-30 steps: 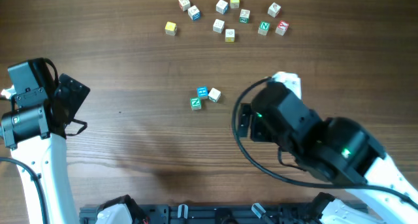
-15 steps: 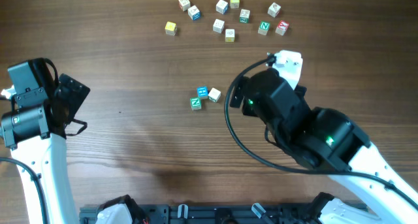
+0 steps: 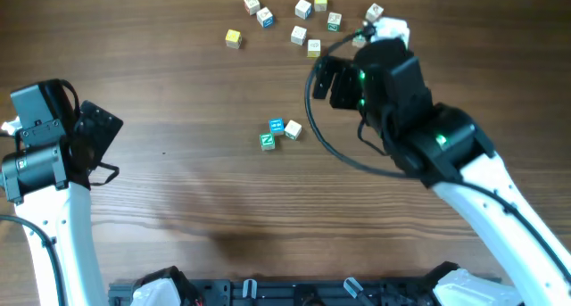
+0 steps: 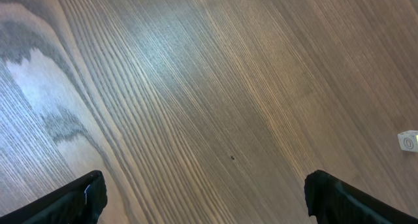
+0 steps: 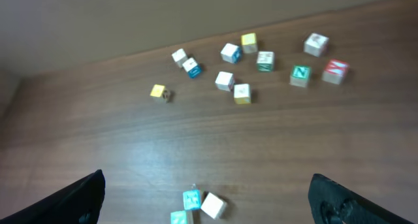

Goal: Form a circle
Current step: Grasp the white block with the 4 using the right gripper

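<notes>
— How is the small cluster of white, blue and green wooden letter cubes (image 3: 280,133) likely handling?
— Probably light, stiff and sliding easily; pinching one cube across its flat faces is looking safest. The cluster is lying near the right end effector (image 3: 326,78), whose jaws are standing released. The left end effector (image 3: 96,136) is gaping too, well apart.
— Writing?
— The green cube (image 3: 267,141) is showing N or Z.

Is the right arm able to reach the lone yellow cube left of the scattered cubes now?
Probably yes. The right arm hovers near the scatter with jaws open and empty, though some of the scattered cubes lie between it and the yellow cube.
</notes>
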`<state>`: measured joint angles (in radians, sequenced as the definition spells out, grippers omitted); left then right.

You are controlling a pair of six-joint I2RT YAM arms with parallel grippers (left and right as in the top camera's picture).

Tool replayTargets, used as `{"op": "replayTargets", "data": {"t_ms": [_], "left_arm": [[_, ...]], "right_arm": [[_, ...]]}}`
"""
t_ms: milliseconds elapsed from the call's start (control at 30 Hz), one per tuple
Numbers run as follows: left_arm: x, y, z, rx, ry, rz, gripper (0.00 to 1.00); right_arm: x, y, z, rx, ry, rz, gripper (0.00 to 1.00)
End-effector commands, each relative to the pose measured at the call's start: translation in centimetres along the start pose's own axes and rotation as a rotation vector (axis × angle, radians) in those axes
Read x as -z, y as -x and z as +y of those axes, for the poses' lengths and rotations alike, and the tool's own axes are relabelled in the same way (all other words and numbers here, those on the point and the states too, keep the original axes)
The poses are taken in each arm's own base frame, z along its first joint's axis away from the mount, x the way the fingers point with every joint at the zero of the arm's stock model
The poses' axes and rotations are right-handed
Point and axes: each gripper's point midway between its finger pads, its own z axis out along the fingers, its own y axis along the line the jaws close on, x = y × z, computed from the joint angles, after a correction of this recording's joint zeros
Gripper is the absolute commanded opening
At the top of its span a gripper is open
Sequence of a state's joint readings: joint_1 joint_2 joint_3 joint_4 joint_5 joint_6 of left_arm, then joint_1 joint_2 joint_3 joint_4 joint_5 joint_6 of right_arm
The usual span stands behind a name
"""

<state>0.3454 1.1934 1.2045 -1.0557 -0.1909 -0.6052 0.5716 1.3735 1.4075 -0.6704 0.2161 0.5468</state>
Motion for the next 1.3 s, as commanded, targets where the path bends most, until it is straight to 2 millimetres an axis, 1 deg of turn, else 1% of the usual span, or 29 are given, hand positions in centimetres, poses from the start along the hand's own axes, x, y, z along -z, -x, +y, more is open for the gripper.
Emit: {"op": "replayTargets", "data": {"t_ms": [0, 133, 200, 267, 333, 400, 433, 533, 600, 700, 800, 900, 933, 1067, 1100, 1200, 1267], "left_arm": [[0.3, 0.5, 0.3, 0.02, 0.011, -0.023, 1.0], [0.3, 0.5, 0.3, 0.02, 0.011, -0.023, 1.0], [0.3, 0.5, 0.3, 0.02, 0.01, -0.023, 1.0], [0.3, 0.5, 0.3, 0.02, 0.01, -0.023, 1.0], [0.3, 0.5, 0.3, 0.02, 0.01, -0.023, 1.0], [0.3, 0.5, 0.3, 0.02, 0.01, -0.023, 1.0], [0.3, 0.5, 0.3, 0.02, 0.01, -0.023, 1.0], [0.3, 0.5, 0.3, 0.02, 0.01, -0.023, 1.0], [0.3, 0.5, 0.3, 0.02, 0.01, -0.023, 1.0], [0.3, 0.5, 0.3, 0.02, 0.01, -0.023, 1.0], [0.3, 0.5, 0.3, 0.02, 0.01, -0.023, 1.0], [0.3, 0.5, 0.3, 0.02, 0.01, -0.023, 1.0], [0.3, 0.5, 0.3, 0.02, 0.01, -0.023, 1.0], [0.3, 0.5, 0.3, 0.02, 0.01, -0.023, 1.0], [0.3, 0.5, 0.3, 0.02, 0.01, -0.023, 1.0], [0.3, 0.5, 0.3, 0.02, 0.01, -0.023, 1.0], [0.3, 0.5, 0.3, 0.02, 0.01, -0.023, 1.0]], "right_arm": [[-4.3, -1.2, -0.2, 0.048, 0.053, 0.09, 1.0], [-10.1, -0.7, -1.9, 0.065, 0.035, 0.11, 1.0], [-12.9, -0.9, -1.9, 0.084, 0.052, 0.147, 1.0], [-16.1, -1.2, -2.2, 0.111, 0.039, 0.173, 1.0], [-18.2, -1.3, -2.4, 0.115, 0.031, 0.187, 1.0], [-21.5, -1.6, -2.8, 0.132, 0.016, 0.199, 1.0], [-23.3, -1.9, -3.4, 0.133, -0.006, 0.198, 1.0], [-27.3, -3.2, -5.6, 0.144, -0.083, 0.179, 1.0], [-29.1, -4.3, -6.1, 0.166, -0.083, 0.183, 1.0], [-30.7, -6.0, -6.6, 0.184, -0.084, 0.203, 1.0], [-32.0, -7.1, -7.3, 0.185, -0.097, 0.208, 0.98], [-32.8, -7.7, -7.7, 0.184, -0.106, 0.204, 0.88], [-32.9, -7.9, -7.8, 0.178, -0.108, 0.208, 0.83], [-33.0, -7.7, -7.7, 0.174, -0.105, 0.198, 0.76], [-33.0, -7.7, -7.7, 0.168, -0.106, 0.197, 0.72], [-33.0, -7.6, -7.6, 0.148, -0.104, 0.19, 0.65], [-33.0, -7.5, -7.6, 0.132, -0.105, 0.186, 0.64]]}}
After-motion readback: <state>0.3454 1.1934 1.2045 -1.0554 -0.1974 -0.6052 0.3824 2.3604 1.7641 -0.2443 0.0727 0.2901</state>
